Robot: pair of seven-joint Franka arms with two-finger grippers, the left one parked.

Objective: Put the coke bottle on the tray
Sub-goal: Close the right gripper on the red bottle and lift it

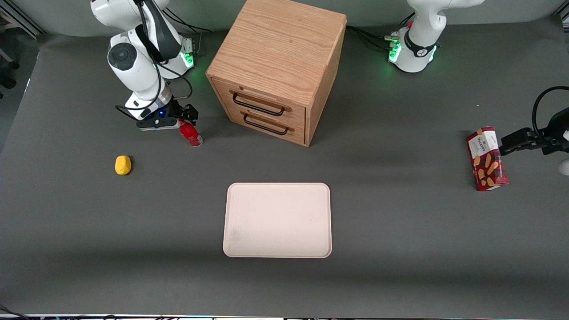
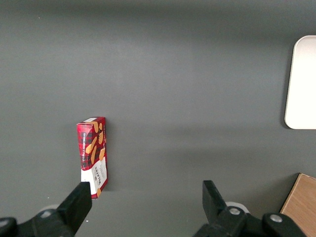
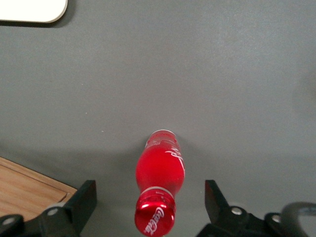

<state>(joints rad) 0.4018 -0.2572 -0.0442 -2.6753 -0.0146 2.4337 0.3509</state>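
The coke bottle [image 1: 191, 134] is small, slim and red. It stands on the grey table beside the wooden cabinet, toward the working arm's end. In the right wrist view the bottle [image 3: 161, 170] shows from above, its red cap nearest the camera. My gripper [image 1: 180, 121] hangs over the bottle top, open, one finger [image 3: 83, 200] on each side of the neck with wide gaps; nothing is held. The pale cream-pink tray [image 1: 278, 220] lies flat, nearer the front camera than the cabinet; its corner shows in the right wrist view [image 3: 34, 12].
The wooden drawer cabinet [image 1: 278, 66] with two black handles stands close to the bottle. A yellow lump [image 1: 123, 165] lies nearer the front camera than the gripper. A red snack box [image 1: 487, 158] lies toward the parked arm's end.
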